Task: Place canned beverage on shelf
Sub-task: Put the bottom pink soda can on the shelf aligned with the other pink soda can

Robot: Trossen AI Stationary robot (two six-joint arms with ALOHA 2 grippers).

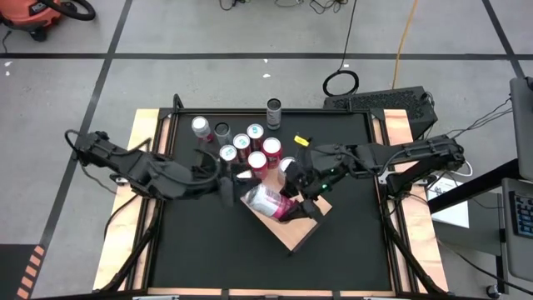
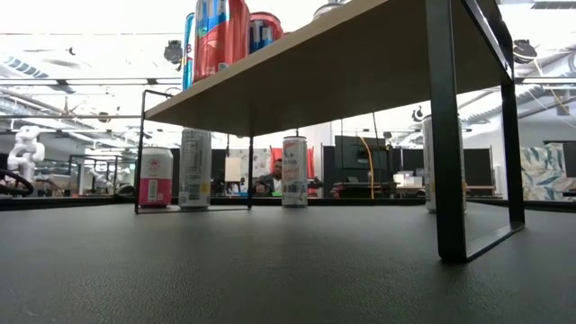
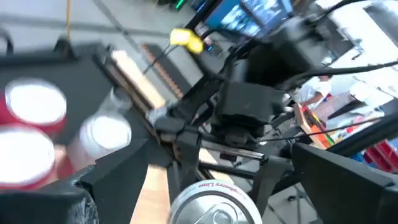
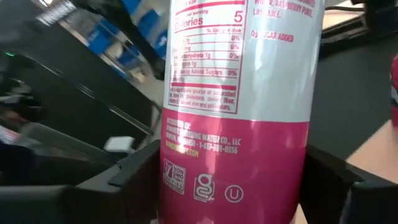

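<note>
The right end effector point(image 1: 293, 200) pinches a pink and white can point(image 1: 271, 201) across its body, one finger on either side of the lower pink band, as the right wrist view shows point(image 4: 239, 106). The can is tilted well off upright, above the shelf point(image 1: 301, 233), whose pale wood slab lies directly beneath the end effector. The left end effector point(image 1: 223, 179) stands spread wide and holds nothing, just beside the can's top end; the can's lid point(image 3: 214, 202) shows between its fingers in the left wrist view.

Handling, as a judgement: a slim aluminium can, stiff along its length but thin-walled and easily dented under hard squeeze. The printed surface is smooth and likely slippery (fill state cannot be told, so weight is uncertain). Best hold is across the cylinder at mid-body or slightly below, fingers square to the wall, as the right end effector has it.

Other cans point(image 1: 250, 146) stand upright beyond the left end effector, some on the shelf, some on the surface point(image 1: 200, 250).
</note>
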